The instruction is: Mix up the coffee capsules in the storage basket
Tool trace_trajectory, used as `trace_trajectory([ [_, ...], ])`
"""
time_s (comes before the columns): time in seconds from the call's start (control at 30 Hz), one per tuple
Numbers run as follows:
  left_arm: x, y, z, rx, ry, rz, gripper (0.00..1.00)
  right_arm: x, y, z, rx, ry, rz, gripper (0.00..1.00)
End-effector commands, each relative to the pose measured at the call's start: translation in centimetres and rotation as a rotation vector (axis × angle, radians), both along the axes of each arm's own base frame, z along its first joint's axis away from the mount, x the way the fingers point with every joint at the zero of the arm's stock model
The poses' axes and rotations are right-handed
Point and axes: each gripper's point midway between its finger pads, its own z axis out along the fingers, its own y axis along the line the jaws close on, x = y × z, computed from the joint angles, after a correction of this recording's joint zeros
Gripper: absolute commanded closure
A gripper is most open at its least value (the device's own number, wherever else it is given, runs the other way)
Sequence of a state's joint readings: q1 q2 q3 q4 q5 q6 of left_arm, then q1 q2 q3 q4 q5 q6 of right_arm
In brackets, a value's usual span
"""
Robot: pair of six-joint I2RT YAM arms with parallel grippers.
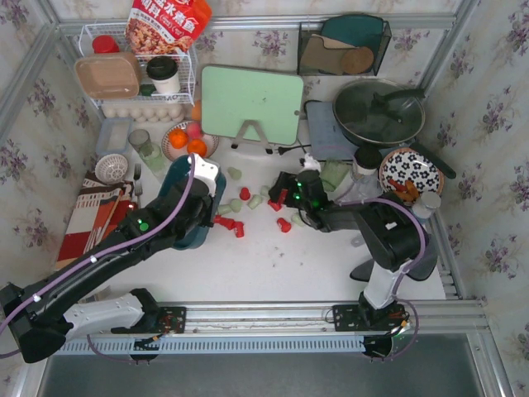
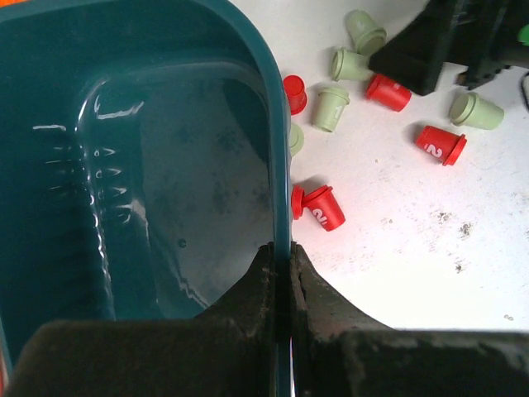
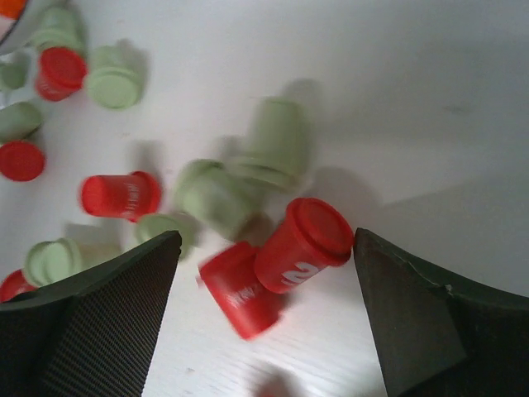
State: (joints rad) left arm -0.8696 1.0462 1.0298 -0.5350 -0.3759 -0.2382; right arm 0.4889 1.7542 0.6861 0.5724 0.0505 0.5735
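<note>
**Left gripper clamped on storage basket; right gripper spread over loose coffee capsules**

Left side: my fingers are pressed together on the near rim of the basket. One is inside the wall and one outside, with the thin teal wall pinched between them. From the top view this gripper sits over the basket, left of the table's middle. My arm covers most of the tub.

Right side: my fingers stand wide apart and hold nothing. Between the tips, on the white table, two red capsules lie touching each other. One carries a white 2; the other is blurred. The marked one is just beside my right fingertip, but I cannot tell whether they touch. Pale green capsules lie just beyond.

Capsules overall: red and pale green, scattered on the table between my two grippers, outside the basket. In the left wrist view, one red capsule lies on its side just beside the basket's outer wall. A green one lies farther off.

Around: a green cutting board lies behind the scatter, with oranges to its left.
</note>
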Motion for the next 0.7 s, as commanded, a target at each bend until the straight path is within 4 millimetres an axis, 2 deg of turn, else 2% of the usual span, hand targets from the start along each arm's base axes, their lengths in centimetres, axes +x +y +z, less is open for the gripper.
trace_trajectory([
  [0.0,0.5,-0.6,0.9,-0.037,-0.030,0.000,1.00,0.3,4.5,0.9,-0.037,-0.023,0.120,0.07],
  [0.07,0.5,-0.7,0.9,-0.040,-0.028,0.000,1.00,0.3,5.8,1.4,-0.027,-0.030,0.150,0.07],
  [0.13,0.4,-0.8,1.0,-0.045,-0.025,-0.004,1.00,0.5,5.7,1.5,-0.052,-0.024,0.145,0.07],
  [0.33,0.2,-1.4,2.3,-0.082,-0.036,-0.039,1.00,3.5,1.4,2.7,-0.255,-0.099,0.036,0.05],
  [0.37,0.2,-1.7,2.7,-0.092,-0.044,-0.051,1.00,4.6,-0.2,2.9,-0.270,-0.105,0.000,0.04],
  [0.43,0.4,-2.5,3.7,-0.121,-0.051,-0.069,1.00,6.3,-2.0,3.1,-0.293,-0.119,-0.034,0.05],
  [0.57,1.0,-5.4,5.6,-0.217,-0.045,-0.115,1.00,8.8,-5.0,2.1,-0.327,-0.105,-0.088,0.04],
  [0.67,1.8,-7.8,6.6,-0.256,-0.029,-0.140,1.00,9.3,-7.7,0.9,-0.340,-0.063,-0.142,0.04],
])
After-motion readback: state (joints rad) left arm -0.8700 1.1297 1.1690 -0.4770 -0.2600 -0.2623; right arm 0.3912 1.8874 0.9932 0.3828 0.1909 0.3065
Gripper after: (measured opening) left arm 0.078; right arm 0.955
